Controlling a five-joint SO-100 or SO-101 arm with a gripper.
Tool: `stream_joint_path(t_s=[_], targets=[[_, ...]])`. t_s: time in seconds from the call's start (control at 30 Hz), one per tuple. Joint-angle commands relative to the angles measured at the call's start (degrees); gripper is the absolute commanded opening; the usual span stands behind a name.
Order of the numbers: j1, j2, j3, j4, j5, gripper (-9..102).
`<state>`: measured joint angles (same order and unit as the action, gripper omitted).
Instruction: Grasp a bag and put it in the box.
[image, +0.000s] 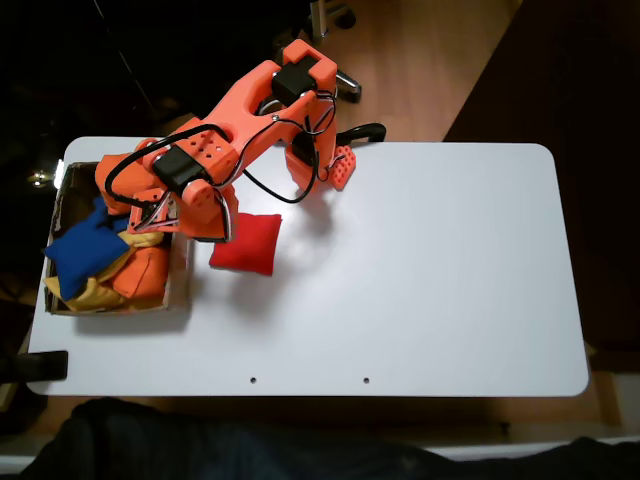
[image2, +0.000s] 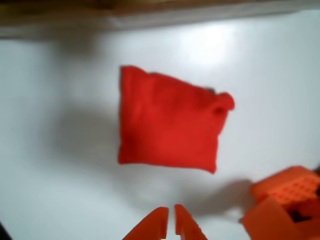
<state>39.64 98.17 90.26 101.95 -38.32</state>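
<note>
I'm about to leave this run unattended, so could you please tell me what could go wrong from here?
The jaws look nearly shut in the wrist view, with the gripper short of the red bag; if they don't open before descending, they may just push it across the table.

The box already holds a blue bag and orange bags piled near its rim, so a dropped bag might slide back out.

The bag lies right beside the box wall, so the arm could bump the wall.

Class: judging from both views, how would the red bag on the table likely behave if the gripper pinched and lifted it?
The red bag looks like soft, wrinkled fabric, so it would probably sag and deform, not stay stiff. Lying flat on the white table, it is unlikely to roll. The cloth surface probably grips well.
</note>
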Motion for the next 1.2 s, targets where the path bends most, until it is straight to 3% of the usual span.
stream_joint_path(t_s=[0.0, 1.17], targets=[[0.79, 0.18, -2.29, 0.53, -1.49, 0], [1.49, 7.91, 9.49, 0.35, -9.58, 0]])
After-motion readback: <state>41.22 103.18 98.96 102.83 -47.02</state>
